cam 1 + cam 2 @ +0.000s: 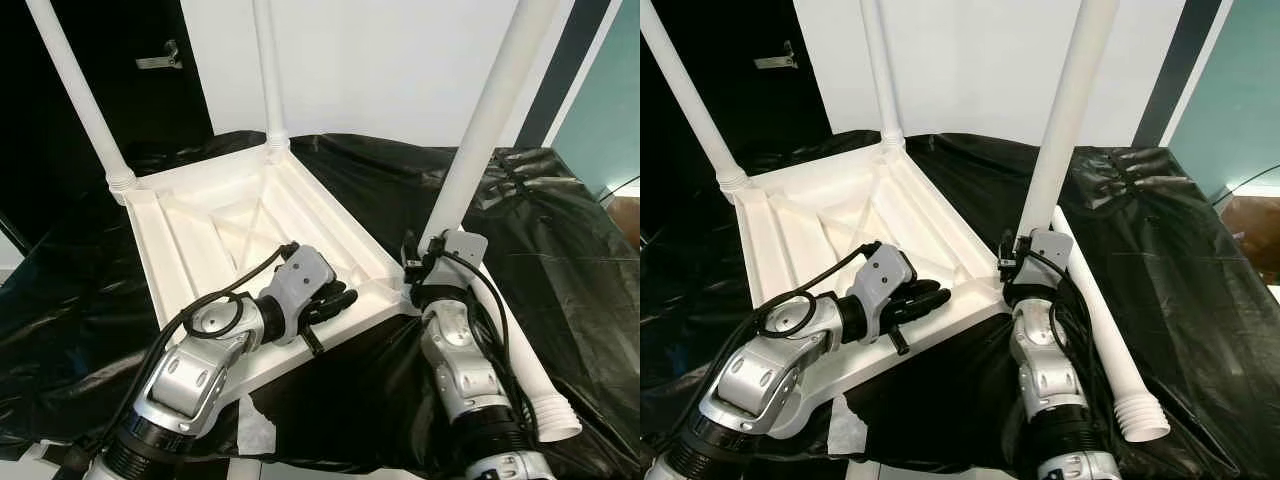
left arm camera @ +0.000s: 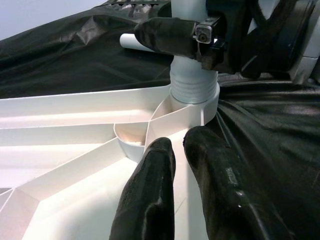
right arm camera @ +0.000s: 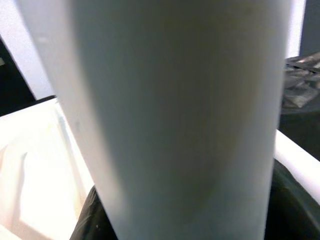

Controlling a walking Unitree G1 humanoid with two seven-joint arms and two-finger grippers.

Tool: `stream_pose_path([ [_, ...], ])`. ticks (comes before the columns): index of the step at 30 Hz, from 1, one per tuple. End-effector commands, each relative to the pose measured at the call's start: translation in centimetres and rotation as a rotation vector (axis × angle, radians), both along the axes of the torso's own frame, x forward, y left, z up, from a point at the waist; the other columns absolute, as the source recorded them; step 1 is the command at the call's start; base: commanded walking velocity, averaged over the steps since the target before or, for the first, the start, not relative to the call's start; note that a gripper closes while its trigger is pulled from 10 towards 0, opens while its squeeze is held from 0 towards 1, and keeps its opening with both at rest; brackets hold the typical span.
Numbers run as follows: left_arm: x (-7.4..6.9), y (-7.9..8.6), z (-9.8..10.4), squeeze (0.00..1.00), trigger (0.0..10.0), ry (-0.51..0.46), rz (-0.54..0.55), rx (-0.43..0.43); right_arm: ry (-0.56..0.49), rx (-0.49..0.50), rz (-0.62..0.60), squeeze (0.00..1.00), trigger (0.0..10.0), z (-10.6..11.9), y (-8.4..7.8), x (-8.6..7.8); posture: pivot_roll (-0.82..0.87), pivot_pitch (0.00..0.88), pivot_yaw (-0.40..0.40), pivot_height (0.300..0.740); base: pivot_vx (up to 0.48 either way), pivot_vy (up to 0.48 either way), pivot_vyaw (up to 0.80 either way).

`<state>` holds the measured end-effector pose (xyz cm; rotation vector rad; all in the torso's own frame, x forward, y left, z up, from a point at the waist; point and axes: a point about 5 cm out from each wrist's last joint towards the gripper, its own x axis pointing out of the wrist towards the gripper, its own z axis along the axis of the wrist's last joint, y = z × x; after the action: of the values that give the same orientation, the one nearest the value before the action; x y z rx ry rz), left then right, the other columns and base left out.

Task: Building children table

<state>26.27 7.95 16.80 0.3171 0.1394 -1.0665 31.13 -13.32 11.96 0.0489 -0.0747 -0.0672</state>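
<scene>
— Fitting the legs is the step in hand, it is judged. The white tabletop (image 1: pixel 250 230) is laid upside down on the black sheet (image 1: pixel 560 230), and two legs (image 1: pixel 80 95) are already stood in its far corners.

— And the third leg (image 1: pixel 480 130)?

— It is stood upright in the near corner socket (image 2: pixel 192 97) and is clasped low down by the right gripper (image 1: pixel 425 262), whose fingers are closed around it. The underside is pressed by the left gripper (image 2: pixel 187 192), its fingers nearly together with nothing between them.

— What is called for next?

— The leg is probably to be driven fully home while the tabletop is held steady. A fourth leg (image 1: pixel 525 355) is left lying on the sheet just beside the right arm.
</scene>
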Motion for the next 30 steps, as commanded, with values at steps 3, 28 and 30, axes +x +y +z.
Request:
stream_pose_path([
  [3,0.3,0.2,0.2,0.0,10.0,-0.008,0.016,0.009,0.17,-0.024,0.155,0.0,10.0,-3.7,-2.7,-1.3,-0.04,0.005,0.031,0.74,0.0,0.0,0.0],
  [28,0.5,0.6,0.4,0.0,10.0,-0.021,0.018,0.031,0.182,-0.127,0.38,0.0,10.0,-3.2,-4.9,-0.2,-0.01,0.0,0.035,0.74,0.0,0.0,0.0],
  [30,0.6,0.7,0.5,0.0,10.0,-0.023,0.035,0.018,0.174,-0.06,0.273,0.0,10.0,-3.3,-3.4,-0.2,-0.02,0.0,0.03,0.74,0.0,0.0,0.0],
])
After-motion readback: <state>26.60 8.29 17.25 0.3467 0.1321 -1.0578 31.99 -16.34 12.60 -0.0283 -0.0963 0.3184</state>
